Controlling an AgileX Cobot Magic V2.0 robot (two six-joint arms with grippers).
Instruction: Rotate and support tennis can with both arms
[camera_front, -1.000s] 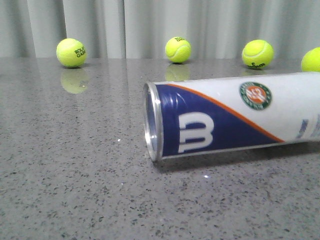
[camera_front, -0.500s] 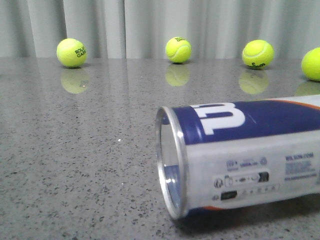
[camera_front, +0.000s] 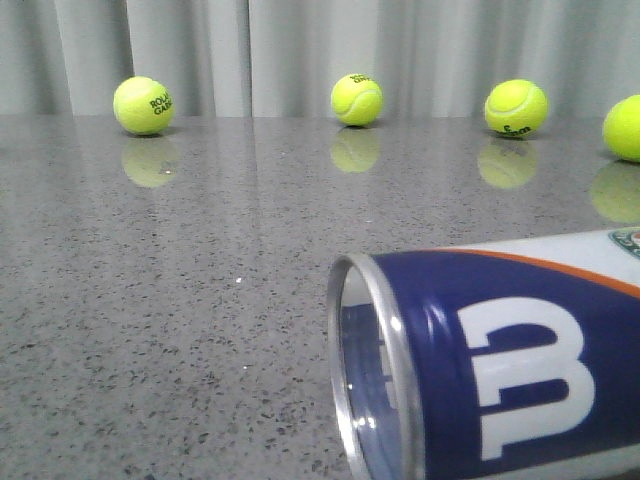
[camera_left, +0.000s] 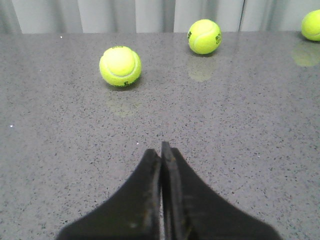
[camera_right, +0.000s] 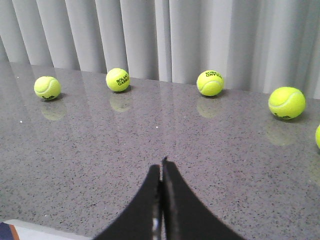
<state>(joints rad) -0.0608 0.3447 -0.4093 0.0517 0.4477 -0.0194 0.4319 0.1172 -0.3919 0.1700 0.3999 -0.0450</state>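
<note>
The tennis can (camera_front: 500, 370) lies on its side at the front right of the grey table in the front view, its open silver rim (camera_front: 375, 370) facing left, navy band with the white "W" facing the camera, orange stripe above. A corner of it shows in the right wrist view (camera_right: 20, 231), close beside that gripper. My left gripper (camera_left: 161, 150) is shut and empty over bare table. My right gripper (camera_right: 162, 167) is shut and empty above the table. Neither gripper shows in the front view.
Several yellow tennis balls line the table's far edge before a grey curtain: (camera_front: 144, 105), (camera_front: 357, 99), (camera_front: 515, 108), (camera_front: 624, 128). Balls also show in the left wrist view (camera_left: 120, 66), (camera_left: 204, 36) and the right wrist view (camera_right: 47, 87), (camera_right: 286, 102).
The can has rolled toward the camera and turned about its axis: the "W" went from the side to the top and back to the side. It now fills the lower right.
</note>
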